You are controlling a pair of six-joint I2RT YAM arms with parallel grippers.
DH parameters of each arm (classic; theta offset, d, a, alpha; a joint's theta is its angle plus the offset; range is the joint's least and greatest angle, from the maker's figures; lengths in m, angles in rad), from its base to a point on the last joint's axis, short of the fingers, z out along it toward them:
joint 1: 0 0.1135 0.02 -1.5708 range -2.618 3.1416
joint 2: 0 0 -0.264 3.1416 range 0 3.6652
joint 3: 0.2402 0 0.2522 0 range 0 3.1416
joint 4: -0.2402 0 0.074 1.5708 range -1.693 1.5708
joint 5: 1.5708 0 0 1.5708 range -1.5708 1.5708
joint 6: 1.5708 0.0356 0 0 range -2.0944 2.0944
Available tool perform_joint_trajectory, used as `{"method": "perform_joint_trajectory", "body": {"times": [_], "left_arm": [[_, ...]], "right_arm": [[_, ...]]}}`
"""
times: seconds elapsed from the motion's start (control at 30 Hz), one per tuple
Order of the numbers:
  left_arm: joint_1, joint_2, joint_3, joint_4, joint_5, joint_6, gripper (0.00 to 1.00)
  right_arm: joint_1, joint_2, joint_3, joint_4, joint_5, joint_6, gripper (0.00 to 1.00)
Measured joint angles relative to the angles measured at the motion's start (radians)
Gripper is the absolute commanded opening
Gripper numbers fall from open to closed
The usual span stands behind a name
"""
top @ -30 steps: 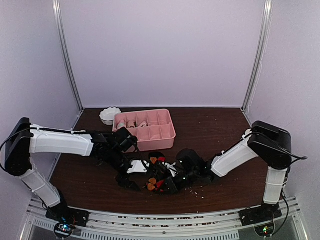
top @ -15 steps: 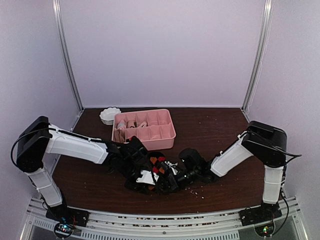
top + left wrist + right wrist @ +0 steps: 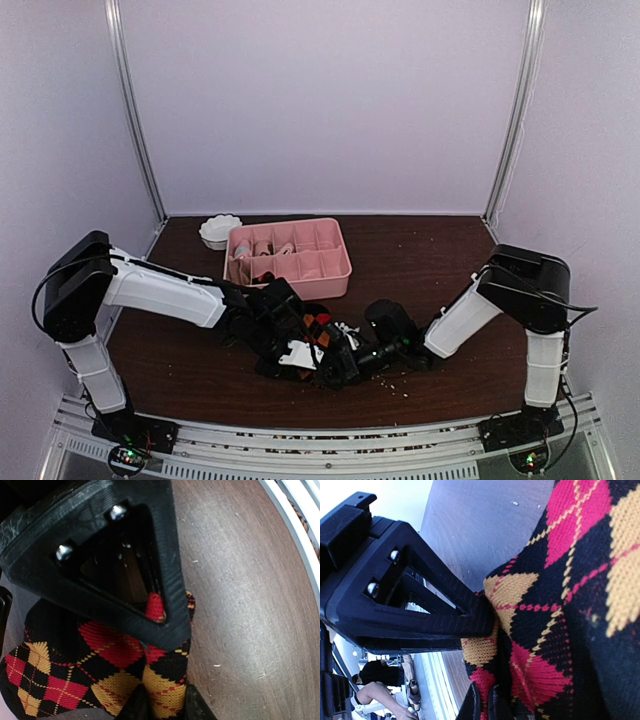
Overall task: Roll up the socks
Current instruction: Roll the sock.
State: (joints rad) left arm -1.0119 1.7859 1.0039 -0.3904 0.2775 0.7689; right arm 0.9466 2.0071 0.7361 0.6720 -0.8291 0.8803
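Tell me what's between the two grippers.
Only the black argyle sock: both wrist views show it at the left gripper and right gripper fingertips.

The compartment tray (image 3: 340, 262) sits toward the back edge of the worktop (image 3: 440, 260), left of the middle. The bowl (image 3: 219, 229) is just beside its back-left corner. Other socks (image 3: 262, 247) lie in its left compartments. In front of the tray, near the front edge, lies a sock (image 3: 318, 322). The left end effector (image 3: 162, 707) touches it from the left, the right end effector (image 3: 482, 702) from the right.
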Motion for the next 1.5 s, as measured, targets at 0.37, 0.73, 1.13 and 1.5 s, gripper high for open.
{"method": "perform_joint_trajectory", "body": {"times": [0.37, 0.73, 1.13, 1.5], "left_arm": [[0.037, 0.052, 0.093, -0.118, 0.090, -0.021, 0.11], [0.173, 0.208, 0.253, -0.376, 0.353, -0.019, 0.22], [0.230, 0.394, 0.440, -0.597, 0.530, -0.030, 0.21], [0.244, 0.428, 0.478, -0.643, 0.543, -0.104, 0.23]], "right_arm": [[-0.003, -0.112, -0.074, 0.004, 0.121, -0.041, 0.46], [-0.010, -0.459, -0.266, -0.234, 0.555, -0.250, 1.00], [0.037, -0.718, -0.353, -0.352, 0.967, -0.359, 0.95], [0.353, -0.488, -0.308, -0.204, 0.933, -0.909, 0.60]]}}
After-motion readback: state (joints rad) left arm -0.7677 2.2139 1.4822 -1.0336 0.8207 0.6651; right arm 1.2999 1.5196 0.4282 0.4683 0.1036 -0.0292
